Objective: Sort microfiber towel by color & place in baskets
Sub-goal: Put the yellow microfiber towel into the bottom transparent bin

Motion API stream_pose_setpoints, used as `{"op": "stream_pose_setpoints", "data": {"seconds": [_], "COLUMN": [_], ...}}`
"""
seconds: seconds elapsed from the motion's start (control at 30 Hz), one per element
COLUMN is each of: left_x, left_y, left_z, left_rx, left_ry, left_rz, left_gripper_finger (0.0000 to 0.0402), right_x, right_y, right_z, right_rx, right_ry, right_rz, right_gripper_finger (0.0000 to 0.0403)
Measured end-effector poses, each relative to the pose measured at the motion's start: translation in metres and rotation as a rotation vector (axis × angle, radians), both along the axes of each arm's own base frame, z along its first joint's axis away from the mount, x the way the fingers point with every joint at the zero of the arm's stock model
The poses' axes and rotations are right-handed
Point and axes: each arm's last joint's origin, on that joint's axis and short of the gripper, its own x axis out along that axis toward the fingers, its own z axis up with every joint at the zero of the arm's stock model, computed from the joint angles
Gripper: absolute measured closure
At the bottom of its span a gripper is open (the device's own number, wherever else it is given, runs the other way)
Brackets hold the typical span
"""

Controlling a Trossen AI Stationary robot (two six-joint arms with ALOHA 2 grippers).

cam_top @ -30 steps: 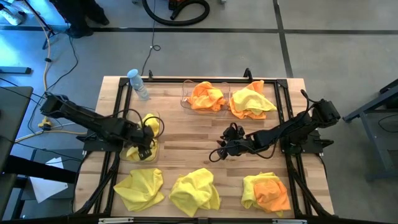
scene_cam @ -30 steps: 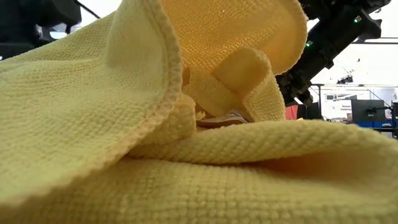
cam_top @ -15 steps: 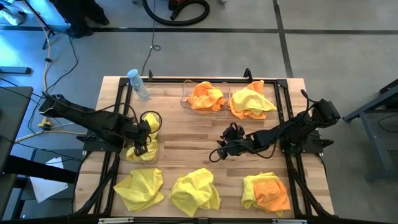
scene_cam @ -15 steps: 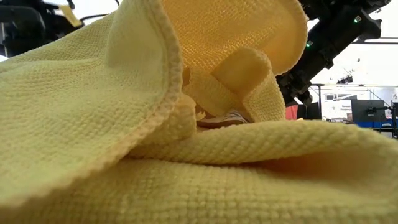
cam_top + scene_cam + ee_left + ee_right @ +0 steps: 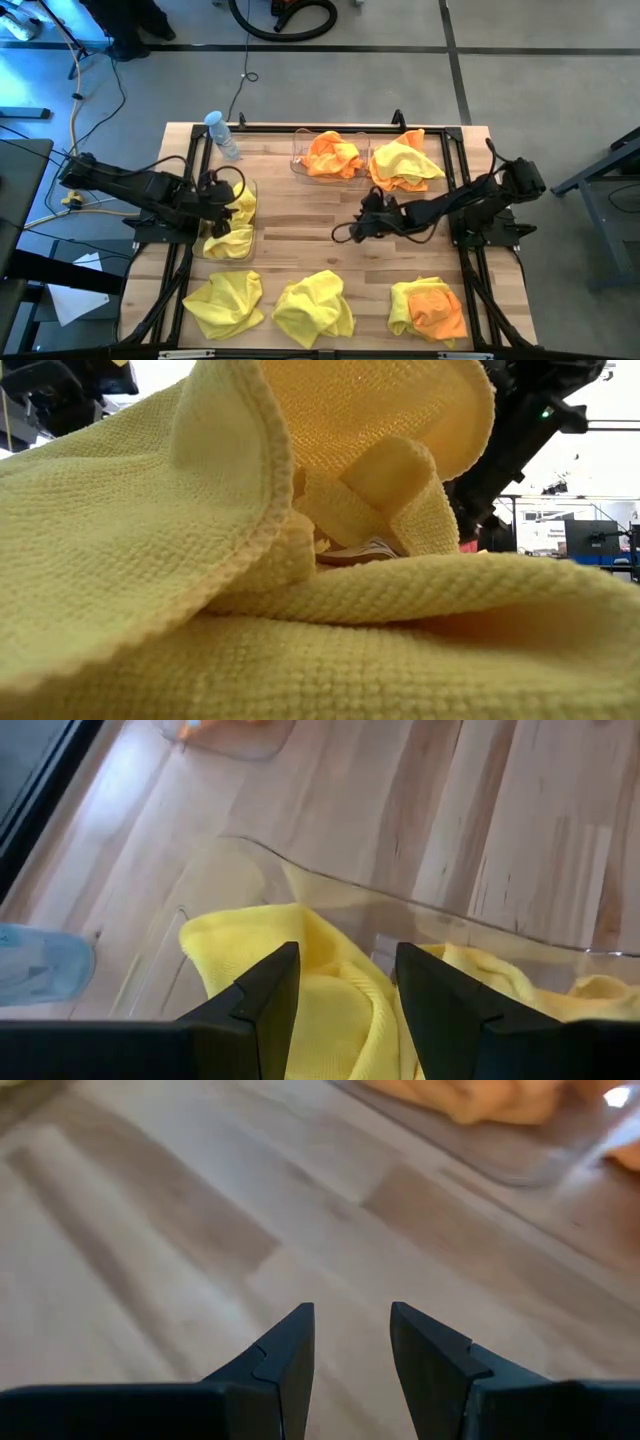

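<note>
The left gripper (image 5: 222,203) hangs over the left basket (image 5: 247,186), a clear low-walled tub on the wooden table (image 5: 300,200), well to the left of the table's middle. Its fingers (image 5: 262,990) stand apart with nothing between them, and a yellow towel (image 5: 330,990) lies crumpled in the basket just beneath and ahead of them.

The right gripper (image 5: 362,222) sits near the middle of the table, over bare wood, its fingers (image 5: 285,1355) also apart and empty. No towel lies under it; the nearest are in the far basket (image 5: 296,152), which holds an orange towel (image 5: 332,155) at the table's far edge, with a yellow and orange heap (image 5: 404,163) just to the right of it.

Along the table's near edge lie three more heaps: a yellow one (image 5: 226,303) at the left, a yellow one (image 5: 315,308) in the middle, and at the right a yellow towel with an orange one on top (image 5: 430,310). All the towels are soft, fuzzy and rumpled, with stitched hems. The low view is almost filled by the knit weave of a yellow towel (image 5: 250,560) lying right against the camera.

A clear bottle (image 5: 222,133) stands at the table's far left corner. No writing can be read anywhere but "Equipment" on a small sign in the background.
</note>
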Motion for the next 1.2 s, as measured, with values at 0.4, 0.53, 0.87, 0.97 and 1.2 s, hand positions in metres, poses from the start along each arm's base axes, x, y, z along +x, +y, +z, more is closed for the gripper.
{"op": "stream_pose_setpoints", "data": {"seconds": [0.4,0.53,0.87,0.97,1.2], "left_x": [0.004,0.004,0.007,0.007,0.008], "left_y": [-0.001,-0.001,-0.002,-0.002,-0.002], "left_z": [0.005,0.005,0.007,0.007,0.007], "left_rx": [-0.043,-0.043,-0.032,-0.031,-0.034], "left_ry": [-0.098,-0.098,-0.13,-0.132,-0.138], "left_rz": [0.043,0.043,0.011,0.009,0.018], "left_gripper_finger": [0.0245,0.0245,0.0245,0.0245,0.0245], "right_x": [-0.023,-0.044,-0.081,-0.088,-0.105], "right_y": [-0.054,-0.069,-0.116,-0.133,-0.173], "right_z": [0.029,0.047,0.069,0.066,0.045], "right_rx": [-0.082,-0.123,-0.232,-0.211,-0.008], "right_ry": [0.131,0.178,0.264,0.289,0.355], "right_rz": [-0.008,-0.058,-0.257,-0.338,-0.434], "right_gripper_finger": [0.0274,0.0274,0.0201,0.0178,0.0167]}}
